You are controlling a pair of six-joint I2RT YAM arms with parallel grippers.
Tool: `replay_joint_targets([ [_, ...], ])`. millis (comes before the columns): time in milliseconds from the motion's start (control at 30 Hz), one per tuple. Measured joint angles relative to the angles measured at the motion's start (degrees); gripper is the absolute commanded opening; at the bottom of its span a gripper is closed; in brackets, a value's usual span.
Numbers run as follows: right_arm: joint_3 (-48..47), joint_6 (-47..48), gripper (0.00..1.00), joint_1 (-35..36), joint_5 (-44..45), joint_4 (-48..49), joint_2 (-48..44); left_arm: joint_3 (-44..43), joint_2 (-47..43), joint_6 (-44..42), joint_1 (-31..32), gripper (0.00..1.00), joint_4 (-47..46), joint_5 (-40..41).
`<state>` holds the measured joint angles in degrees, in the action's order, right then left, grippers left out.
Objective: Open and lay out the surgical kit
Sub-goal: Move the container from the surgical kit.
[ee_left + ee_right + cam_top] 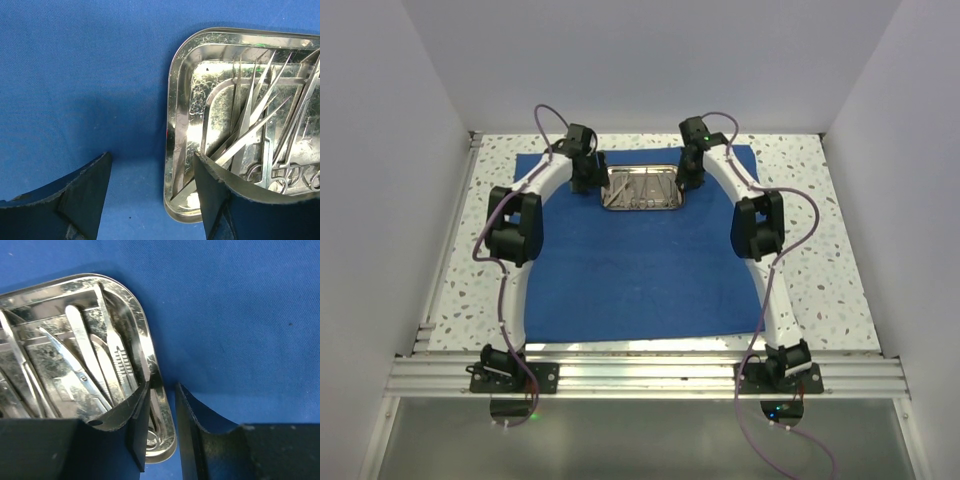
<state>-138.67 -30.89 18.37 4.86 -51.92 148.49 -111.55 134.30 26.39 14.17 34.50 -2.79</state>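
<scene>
The royal-blue cloth wrap (640, 280) lies unfolded flat on the table. The shiny steel tray (642, 188) sits on its far middle part and holds slim silver scissors (75, 371), tweezers (120, 362) and forceps (250, 110), some crossed over each other. My left gripper (588, 183) is wide open at the tray's left end. In the left wrist view it (152, 155) straddles the tray rim (176, 100), one finger inside and one over the cloth. My right gripper (690, 180) is at the right end. In the right wrist view it (162, 386) stands narrowly open around the rim (146, 342), with blue cloth showing between the rim and the outer finger.
The speckled tabletop (820, 250) shows round the cloth. White walls close in the left, right and far sides. An aluminium rail (640, 375) with both arm bases runs along the near edge.
</scene>
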Motion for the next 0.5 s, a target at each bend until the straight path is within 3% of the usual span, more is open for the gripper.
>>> replay_joint_targets([
  [100, -0.3, 0.5, 0.24, 0.2, 1.1, -0.6, 0.1, 0.0, 0.0, -0.1, 0.0, 0.70, 0.0, 0.0],
  [133, -0.3, 0.6, 0.11, 0.3, 1.3, -0.6, 0.1, 0.0, 0.0, -0.1, 0.0, 0.70, 0.0, 0.0],
  [233, -1.0, 1.4, 0.00, 0.5, 2.6, -1.4, 0.1, 0.5, -0.3, -0.2, 0.0, 0.71, -0.1, 0.0],
  [500, -4.7, 5.2, 0.00, 1.2, 6.2, -4.6, 1.6, 4.0, -3.4, -0.6, 0.0, 0.74, 1.0, 0.3],
])
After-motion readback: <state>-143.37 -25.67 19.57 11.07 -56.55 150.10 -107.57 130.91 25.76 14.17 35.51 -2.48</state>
